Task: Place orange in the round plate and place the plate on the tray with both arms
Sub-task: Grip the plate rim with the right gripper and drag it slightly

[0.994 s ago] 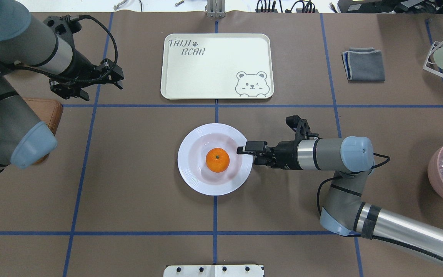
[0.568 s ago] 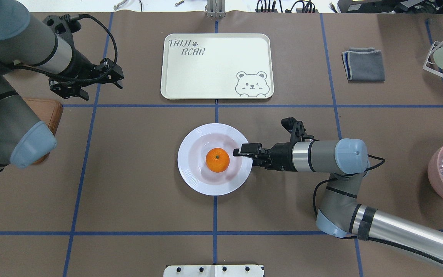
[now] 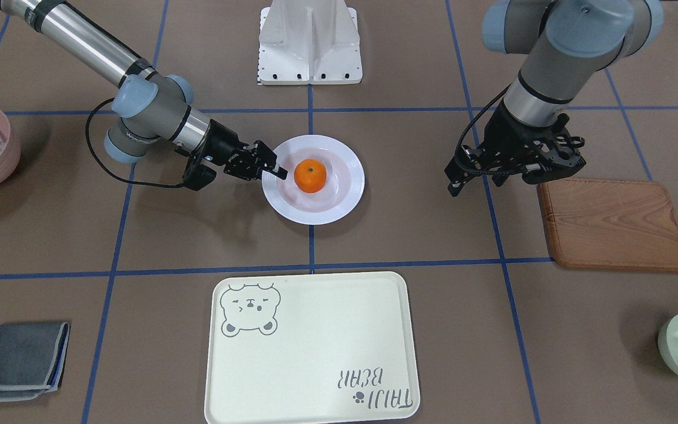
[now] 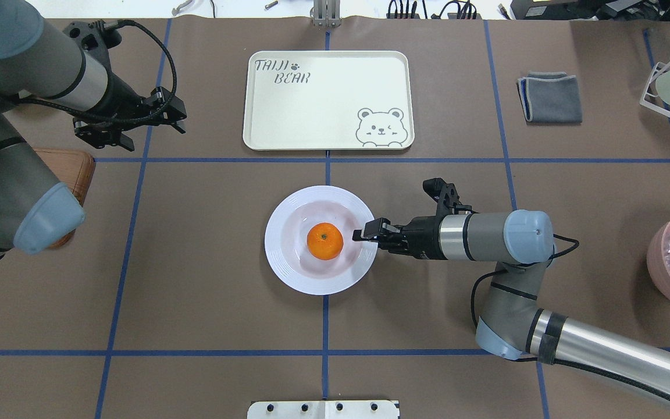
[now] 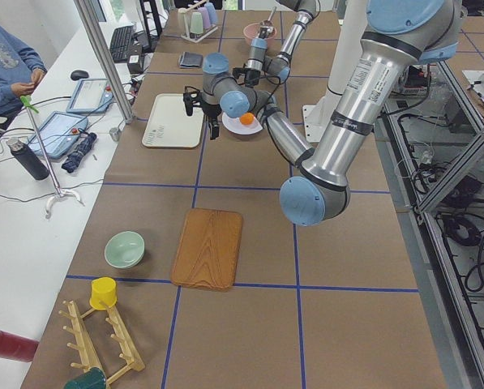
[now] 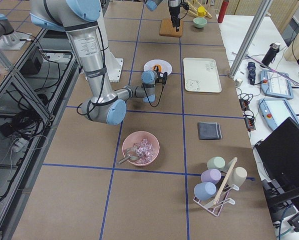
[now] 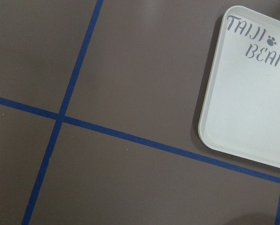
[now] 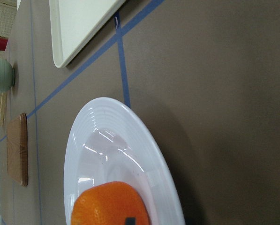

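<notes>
Seeing orange (image 4: 324, 241) seated mid round plate (image 4: 288, 262), frame centre overhead. Reading right end effector (image 4: 364, 234) as low and side-on at plate's right rim, set for an edge pinch; can't tell if clamped. Noting left end effector (image 4: 137, 125) spread, holding nothing, upper left, probably staged for opposite rim. Placing tray (image 4: 323, 110) upper centre, apart from plate. Working on matte brown worktop (image 4: 207, 291), blue tape grid, lab clutter around.

Lower part of the orange (image 8: 109, 204) and the round plate (image 8: 97, 136) cut off at right wrist view's edge.
</notes>
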